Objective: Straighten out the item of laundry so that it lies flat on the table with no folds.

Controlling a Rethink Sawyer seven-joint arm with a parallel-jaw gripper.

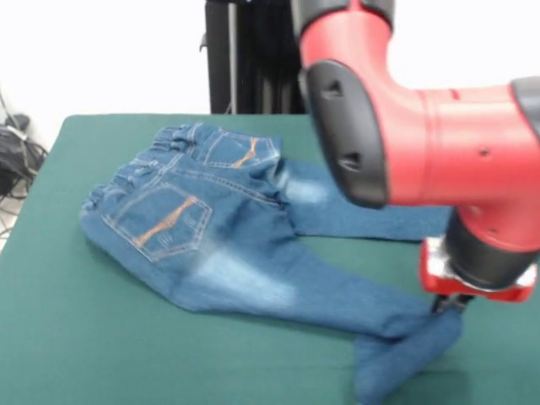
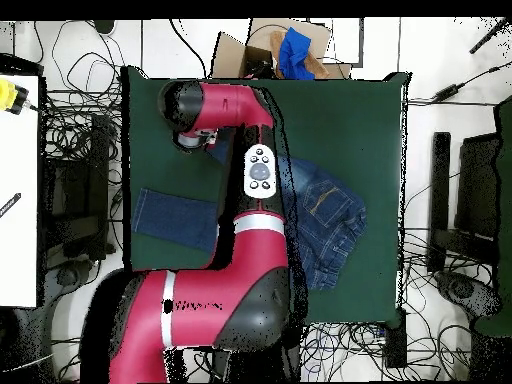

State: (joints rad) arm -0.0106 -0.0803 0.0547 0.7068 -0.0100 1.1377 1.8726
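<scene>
Front view: faded blue denim jeans (image 1: 228, 245) with orange-stitched pockets lie on the green felt table (image 1: 67, 337), one leg's end bent over. The gripper (image 1: 447, 305) touches that fold; its fingers are closed on it.

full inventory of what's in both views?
jeans: 1, blue denim with orange pocket stitching, lying on the table, one leg end folded over by the gripper
table: 1, dark green, under the jeans
cardboard box: 1, brown, with blue cloth in it, beyond the table's far edge in the overhead view
cables: many, black, on the floor around the table
arm: 1, red and black, over the table
gripper: 1, dark, at the folded leg end; closed on it
</scene>
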